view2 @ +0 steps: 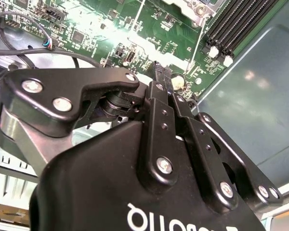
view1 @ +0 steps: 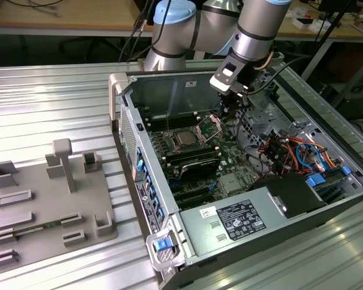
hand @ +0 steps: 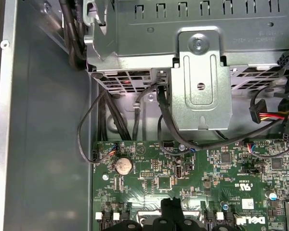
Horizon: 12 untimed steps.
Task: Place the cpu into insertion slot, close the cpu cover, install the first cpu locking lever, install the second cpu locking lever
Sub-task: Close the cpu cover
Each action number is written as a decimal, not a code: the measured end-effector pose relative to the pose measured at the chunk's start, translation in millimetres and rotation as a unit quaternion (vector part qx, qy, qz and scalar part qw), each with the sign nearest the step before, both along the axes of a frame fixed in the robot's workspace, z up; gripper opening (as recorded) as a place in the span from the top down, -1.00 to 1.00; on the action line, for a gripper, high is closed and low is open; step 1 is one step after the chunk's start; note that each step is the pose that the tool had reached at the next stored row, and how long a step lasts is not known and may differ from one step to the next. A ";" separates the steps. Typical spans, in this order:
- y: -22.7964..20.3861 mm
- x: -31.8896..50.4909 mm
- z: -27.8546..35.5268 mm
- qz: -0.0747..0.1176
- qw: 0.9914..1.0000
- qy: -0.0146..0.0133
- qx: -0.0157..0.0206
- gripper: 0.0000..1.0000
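In the exterior view the cpu (view1: 184, 140), a small silver-grey square, lies flat in its socket on the green motherboard inside the open computer case. The cpu cover (view1: 210, 125), a thin metal frame, stands tilted up at the socket's side toward the exterior view's right. My gripper (view1: 226, 115) hangs just beyond the raised cover, close to its top edge. In the second wrist view its black fingers (view2: 156, 84) are pressed together, shut, with nothing visible between them. Two thin metal lever rods (view2: 198, 36) rise off the board ahead of the fingertips.
A metal drive cage (hand: 202, 77) and black cables (hand: 86, 130) crowd the board's edge near the gripper. Orange and blue cables (view1: 290, 151) and a power supply (view1: 242, 220) fill the case's near right. A grey fixture plate (view1: 42, 205) lies on the ribbed table at the left.
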State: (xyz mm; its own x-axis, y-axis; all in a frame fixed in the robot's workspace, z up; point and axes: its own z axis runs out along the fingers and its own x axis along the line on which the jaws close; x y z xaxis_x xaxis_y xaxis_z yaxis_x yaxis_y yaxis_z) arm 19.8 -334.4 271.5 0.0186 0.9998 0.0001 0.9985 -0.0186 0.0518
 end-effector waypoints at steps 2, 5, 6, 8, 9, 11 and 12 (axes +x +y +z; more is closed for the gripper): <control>0.0 0.3 -1.1 0.000 1.000 0.000 0.000 0.79; 0.0 1.4 -4.0 0.000 1.000 0.000 0.000 0.79; 0.0 1.8 -4.9 0.000 1.000 0.000 0.000 0.79; 0.0 2.7 -6.9 0.000 1.000 0.000 0.000 0.79; 0.0 3.2 -7.7 0.000 1.000 0.000 0.000 0.79; 0.0 5.9 -9.3 0.000 1.000 0.000 0.000 0.79; 0.0 8.3 -10.0 0.000 1.000 0.000 0.000 0.79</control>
